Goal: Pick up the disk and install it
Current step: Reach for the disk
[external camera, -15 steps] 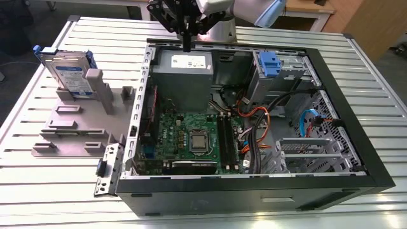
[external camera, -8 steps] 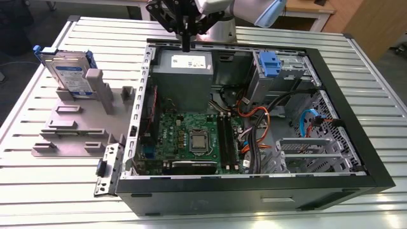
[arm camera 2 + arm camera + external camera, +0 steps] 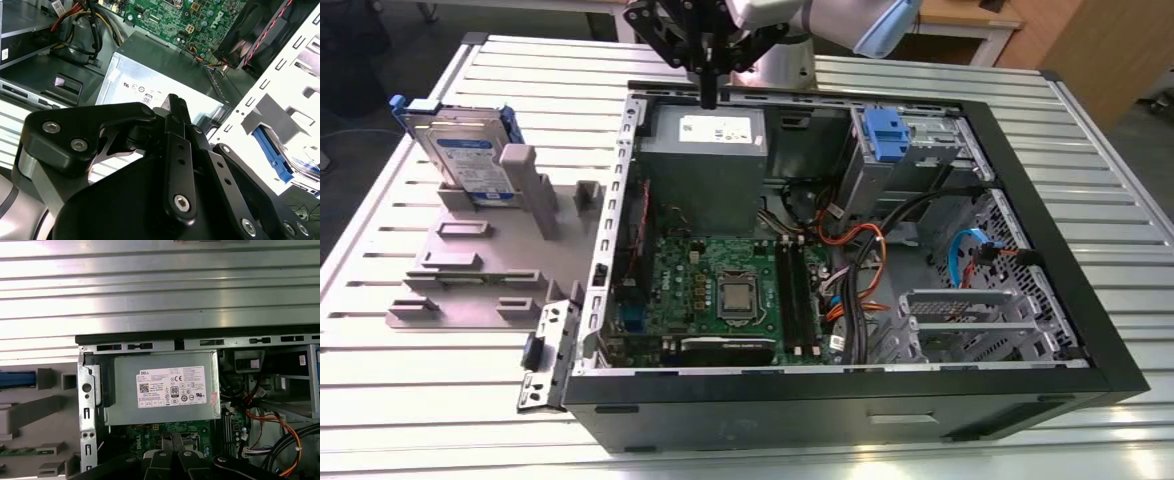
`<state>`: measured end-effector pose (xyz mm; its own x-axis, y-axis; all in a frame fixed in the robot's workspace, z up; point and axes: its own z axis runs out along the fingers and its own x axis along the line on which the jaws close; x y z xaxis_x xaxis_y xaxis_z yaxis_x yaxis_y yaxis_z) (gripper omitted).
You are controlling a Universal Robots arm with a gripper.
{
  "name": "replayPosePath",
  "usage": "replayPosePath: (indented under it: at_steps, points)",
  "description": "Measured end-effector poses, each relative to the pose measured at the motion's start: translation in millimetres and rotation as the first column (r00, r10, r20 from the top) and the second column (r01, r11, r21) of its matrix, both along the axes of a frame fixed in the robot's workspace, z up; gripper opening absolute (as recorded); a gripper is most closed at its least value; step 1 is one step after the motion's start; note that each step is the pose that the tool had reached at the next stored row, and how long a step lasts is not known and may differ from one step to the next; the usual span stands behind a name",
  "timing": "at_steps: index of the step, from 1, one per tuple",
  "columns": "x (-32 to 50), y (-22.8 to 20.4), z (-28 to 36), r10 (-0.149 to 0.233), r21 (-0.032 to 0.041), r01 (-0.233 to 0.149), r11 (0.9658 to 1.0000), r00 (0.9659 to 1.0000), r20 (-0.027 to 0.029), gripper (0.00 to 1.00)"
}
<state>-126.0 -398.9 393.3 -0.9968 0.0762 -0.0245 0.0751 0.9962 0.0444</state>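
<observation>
**Exterior view.**
- Claw (image 3: 708, 98): clenched to a point, holding nothing. Hung over the far wall of the open computer case (image 3: 1067, 262), just above the grey power supply (image 3: 707, 150).
- Disk (image 3: 460, 150): outside the case, standing on edge in a grey holder (image 3: 480, 255) on the slatted desk (image 3: 400, 400). Label face to the camera, long axis near upright with a slight lean.
- Relation: disk off to the exterior view's left of the claw and lower, well apart, with the case wall between the two.
- Blue bracket (image 3: 886, 135): fixed in the drive bay, on the opposite side of the claw from the disk.

**Second wrist view.**
- Claw (image 3: 172, 102): black fingers pressed together, nothing between them.
- Power supply (image 3: 150, 75) directly beyond the tips, green circuit board (image 3: 170, 15) further on.

**First wrist view.**
- Claw (image 3: 172, 439): tips closed over the circuit board's edge, power supply (image 3: 167, 387) next to them.
- Blue strip (image 3: 17, 379): beside the holder's grey posts, outside the case wall. Judged to be the disk's frame seen edge-on.
</observation>
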Motion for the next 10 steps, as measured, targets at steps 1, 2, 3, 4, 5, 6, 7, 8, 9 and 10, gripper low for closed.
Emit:
replayPosePath:
  at_steps: [1, 2, 3, 4, 5, 6, 7, 8, 9, 10]
  points:
    - [-0.2, 0.0, 0.0, 0.0, -0.0001, 0.0, 1.0, 1.0, 0.0, 0.11]
    - [-0.5, 0.0, 0.0, 0.0, -0.0001, 0.0, 1.0, 1.0, 0.0, 0.11]
    - [-0.8, 0.0, 0.0, 0.0, -0.0001, 0.0, 1.0, 1.0, 0.0, 0.11]
    - [-1.1, 0.0, 0.0, 0.0, -0.0001, 0.0, 1.0, 1.0, 0.0, 0.11]
    - [-1.3, 0.0, 0.0, 0.0, 0.0, 0.0, 1.0, 1.0, 0.0, 0.11]
    - [-1.5, 0.0, 0.0, 0.0, -0.0001, 0.0, 1.0, 1.0, 0.0, 0.11]
    - [-1.5, 0.0, 0.0, 0.0, -0.0001, 0.0, 1.0, 1.0, 0.0, 0.11]
    - [-1.7, 0.0, 0.0, 0.0, -0.0001, 0.0, 1.0, 1.0, 0.0, 0.11]
    - [-1.8, 0.0, 0.0, 0.0, 0.0, 0.0, 1.0, 1.0, 0.0, 0.11]
    - [-2.0, 0.0, 0.0, 0.0, -0.0001, 0.0, 1.0, 1.0, 0.0, 0.11]
